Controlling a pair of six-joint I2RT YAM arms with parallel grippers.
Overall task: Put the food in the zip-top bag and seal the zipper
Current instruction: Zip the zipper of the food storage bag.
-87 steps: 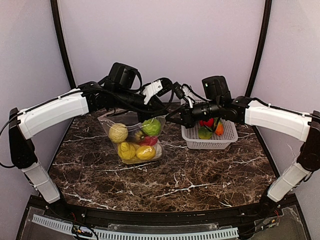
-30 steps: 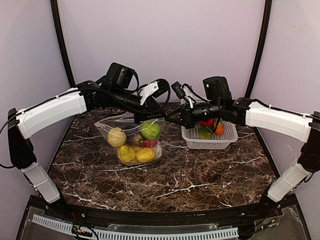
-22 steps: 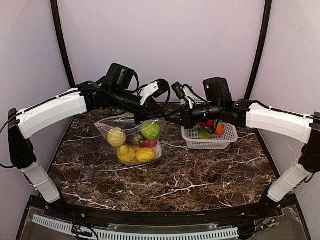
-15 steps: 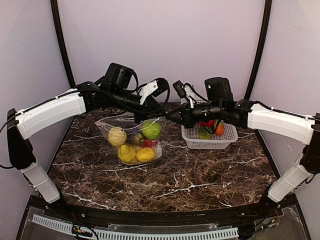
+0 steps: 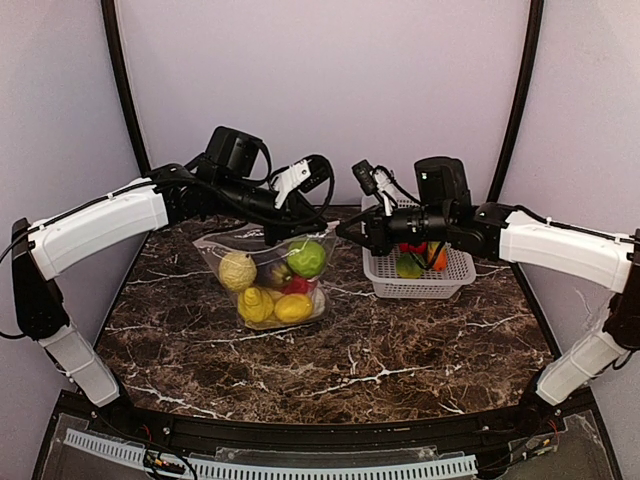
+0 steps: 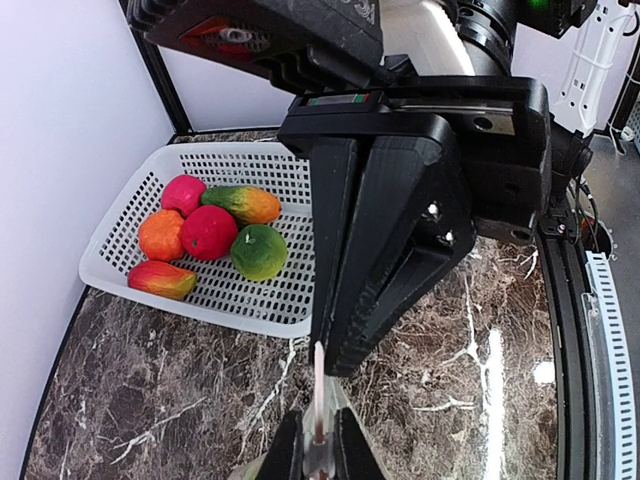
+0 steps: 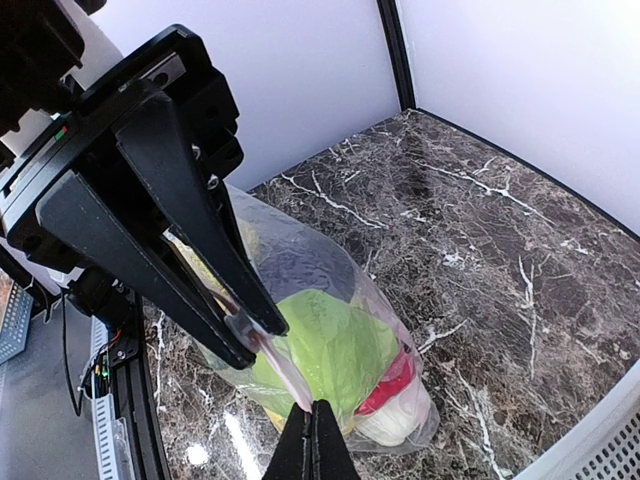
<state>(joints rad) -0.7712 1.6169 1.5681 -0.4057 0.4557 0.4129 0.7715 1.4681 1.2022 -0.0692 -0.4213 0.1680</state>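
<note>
The zip-top bag (image 5: 215, 250) stands on the table at the back left, holding yellow (image 5: 237, 270), green (image 5: 307, 258) and red food. My left gripper (image 5: 303, 228) is shut on the zipper at the bag's right top corner; in the left wrist view (image 6: 319, 445) the pinkish zipper (image 6: 318, 390) sticks up between its fingers. My right gripper (image 5: 341, 232) is shut on the same strip just to the right. In the right wrist view (image 7: 310, 432) the zipper (image 7: 275, 360) runs from it to the left gripper's fingers (image 7: 225, 265), above the bag (image 7: 330, 275).
A white lattice basket (image 5: 420, 291) stands at the back right under my right arm, with red, green (image 5: 409, 266) and orange food in it. It shows in the left wrist view (image 6: 190, 305) with several pieces. Dark marble table, walls close behind.
My right gripper and the bag's top edge have drifted slightly to the right, my left gripper slightly to the left. The bag's mouth edge is drawn tauter and the bag sits a little more upright.
</note>
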